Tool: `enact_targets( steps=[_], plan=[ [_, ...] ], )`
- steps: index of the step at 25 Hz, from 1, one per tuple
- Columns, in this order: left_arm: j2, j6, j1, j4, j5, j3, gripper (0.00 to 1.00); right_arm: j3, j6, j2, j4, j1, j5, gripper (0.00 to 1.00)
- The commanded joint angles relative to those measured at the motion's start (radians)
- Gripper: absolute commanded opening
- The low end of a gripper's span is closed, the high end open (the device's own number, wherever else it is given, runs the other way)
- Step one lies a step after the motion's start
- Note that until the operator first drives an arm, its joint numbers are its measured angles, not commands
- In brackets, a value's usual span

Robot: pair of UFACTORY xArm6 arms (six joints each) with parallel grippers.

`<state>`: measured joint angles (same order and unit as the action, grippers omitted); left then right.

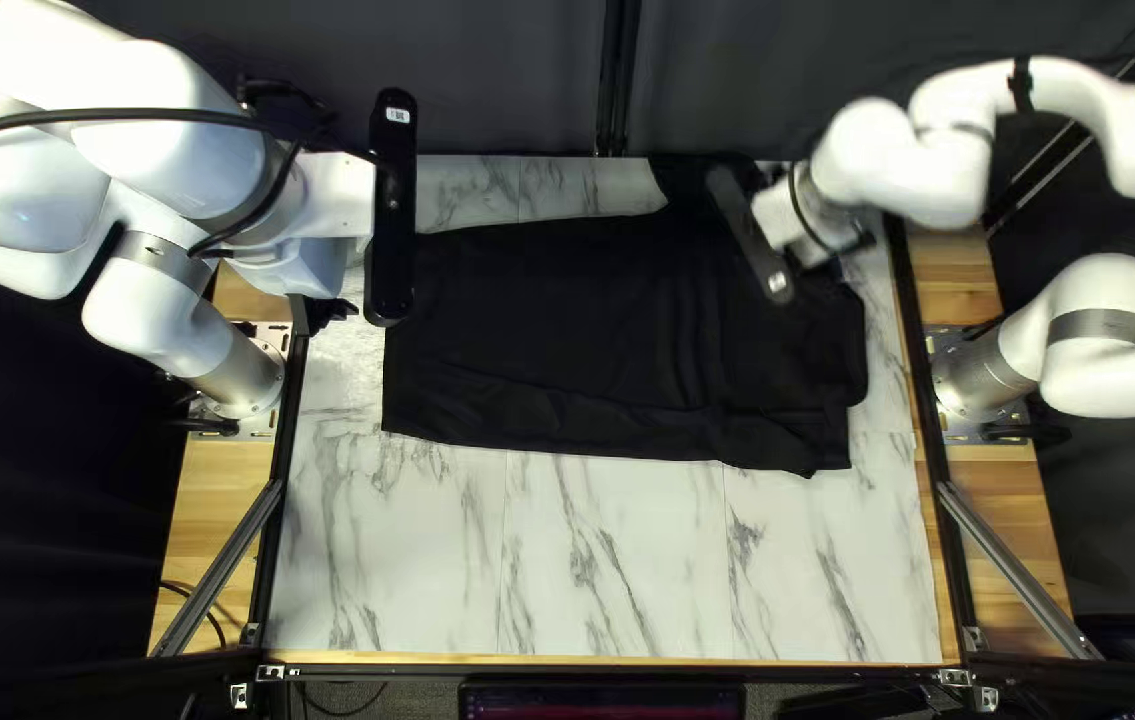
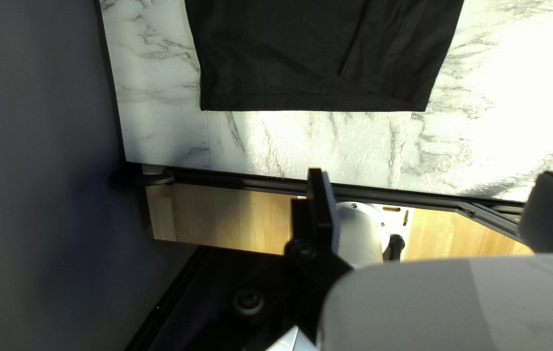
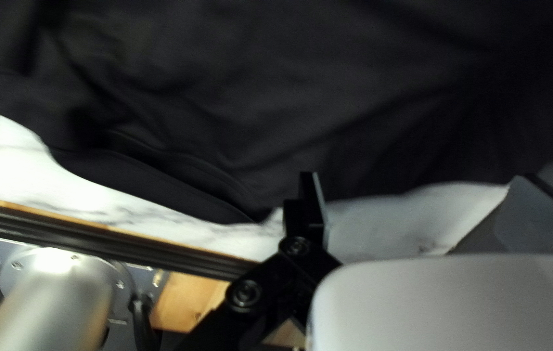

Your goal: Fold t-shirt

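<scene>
The black t-shirt (image 1: 554,334) lies spread on the marble-patterned table (image 1: 594,574), across the middle and toward the far edge, within the black side rails. Its straight end faces my left arm, with bare marble between it and the left rail (image 2: 244,182). At the right of the top left view the cloth is more rumpled, its edges overlapping in layers, and part of it reaches up toward the far edge and the dark curtain (image 1: 501,80). Folds run across the middle, and the side toward the near edge is uneven.

My left gripper (image 1: 328,311) is at the table's left side. In its wrist view the jaws stand wide apart and have hold of nothing; the shirt's straight end lies ahead of them, well apart. The wooden ledge (image 2: 224,218) and my left arm's base (image 2: 359,237) show beyond the rail.

My right gripper (image 1: 854,247) is over the shirt's rumpled side. Its jaws are also spread wide, gripping nothing — loose edges of cloth lie just ahead of one finger. Whether that finger touches the cloth is hard to tell from this angle. The right rail (image 3: 94,239) runs between the cloth and my right arm's base (image 3: 49,299).
</scene>
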<state>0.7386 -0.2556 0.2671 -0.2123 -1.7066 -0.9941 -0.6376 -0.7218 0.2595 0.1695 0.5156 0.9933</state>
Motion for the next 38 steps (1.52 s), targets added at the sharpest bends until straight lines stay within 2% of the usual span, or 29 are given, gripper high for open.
enact_targets(
  steps=[1,8,13,16,25,32,38],
  plan=[
    [0.000,0.000,0.000,0.000,0.000,0.000,1.00,-0.021,0.039,-0.016,0.005,0.005,0.033,1.00],
    [0.000,0.000,0.000,0.000,0.000,0.000,1.00,-0.017,0.003,-0.030,0.008,0.022,0.034,1.00],
    [0.000,0.000,0.000,0.000,0.000,0.000,1.00,0.021,0.020,-0.051,-0.051,0.113,-0.014,1.00],
    [0.000,0.000,0.000,0.000,0.000,0.000,1.00,0.045,0.085,-0.071,-0.086,0.153,-0.041,1.00],
    [0.000,0.000,0.000,0.000,0.000,0.000,1.00,0.039,0.063,-0.086,-0.086,0.165,-0.040,1.00],
    [0.000,0.000,0.000,0.000,0.000,0.000,1.00,0.008,-0.034,-0.153,-0.209,0.274,-0.011,1.00],
    [0.000,0.000,0.000,0.000,0.000,0.000,1.00,-0.026,-0.056,-0.224,-0.276,0.290,-0.047,1.00]
  ],
)
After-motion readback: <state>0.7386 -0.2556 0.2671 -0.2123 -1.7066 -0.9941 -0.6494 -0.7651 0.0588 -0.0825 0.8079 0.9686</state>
